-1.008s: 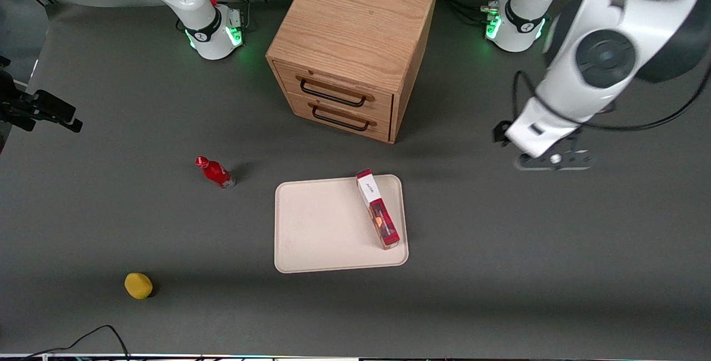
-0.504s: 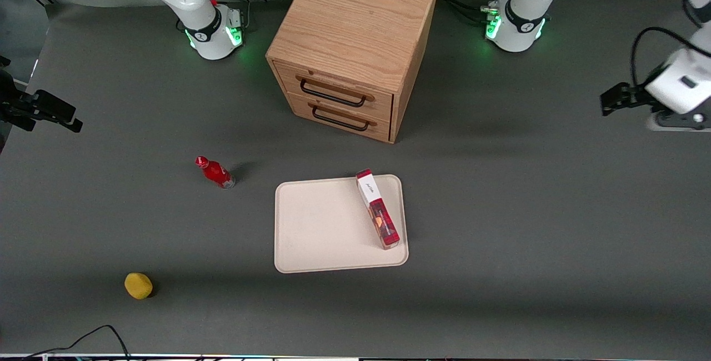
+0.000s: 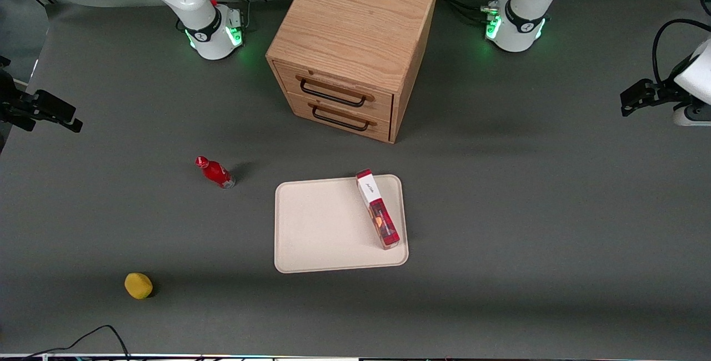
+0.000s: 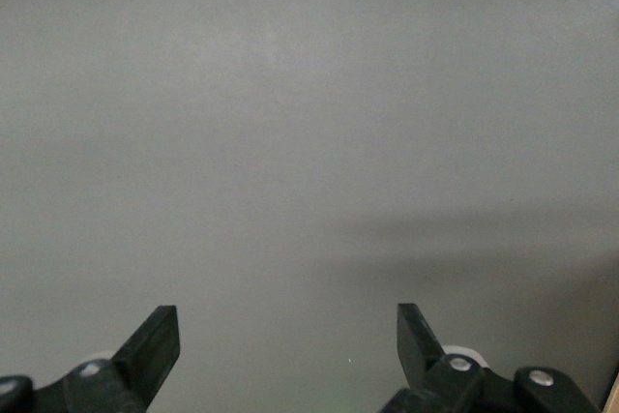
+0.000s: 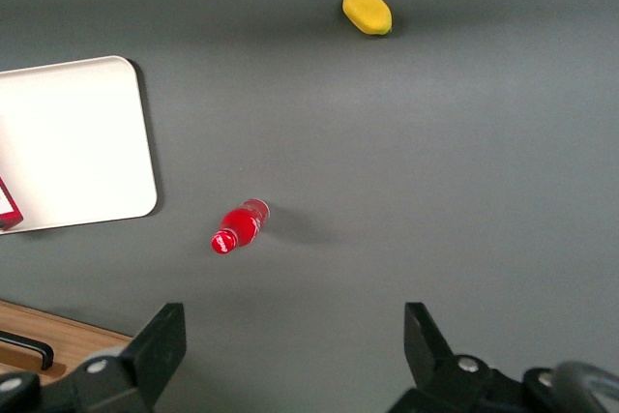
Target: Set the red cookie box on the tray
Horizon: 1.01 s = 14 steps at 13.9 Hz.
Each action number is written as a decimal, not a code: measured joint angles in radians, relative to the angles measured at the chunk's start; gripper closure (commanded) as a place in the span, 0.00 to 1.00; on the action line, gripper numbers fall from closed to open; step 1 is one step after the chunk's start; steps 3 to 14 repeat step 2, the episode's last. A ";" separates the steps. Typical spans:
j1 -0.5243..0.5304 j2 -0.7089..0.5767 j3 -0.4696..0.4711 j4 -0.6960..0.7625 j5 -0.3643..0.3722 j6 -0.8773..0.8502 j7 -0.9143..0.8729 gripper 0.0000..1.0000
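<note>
Box on tray, arm pulled well aside.

Nearest the front camera, toward the parked arm's end of the table, sits a yellow object (image 3: 138, 285). Farther in, the tray (image 3: 316, 227) lies flat on the grey table (image 3: 500, 239); the red cookie box (image 3: 377, 209) rests in it along the edge nearer the working arm, white end pointing toward the drawer cabinet (image 3: 351, 50). A small red bottle (image 3: 215, 172) lies beside the tray, apart from it. The left gripper (image 4: 288, 347) hangs at the working arm's end, well apart from the tray, fingers (image 4: 155, 345) spread wide with nothing between them.
</note>
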 measured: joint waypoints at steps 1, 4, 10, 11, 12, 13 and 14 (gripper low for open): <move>0.011 0.000 -0.013 0.002 -0.031 -0.003 0.000 0.00; 0.015 0.000 -0.017 0.002 -0.055 -0.008 0.000 0.00; 0.015 0.000 -0.017 0.002 -0.055 -0.008 0.000 0.00; 0.015 0.000 -0.017 0.002 -0.055 -0.008 0.000 0.00; 0.015 0.000 -0.017 0.002 -0.055 -0.008 0.000 0.00; 0.015 0.000 -0.017 0.002 -0.055 -0.008 0.000 0.00; 0.015 0.000 -0.017 0.002 -0.055 -0.008 0.000 0.00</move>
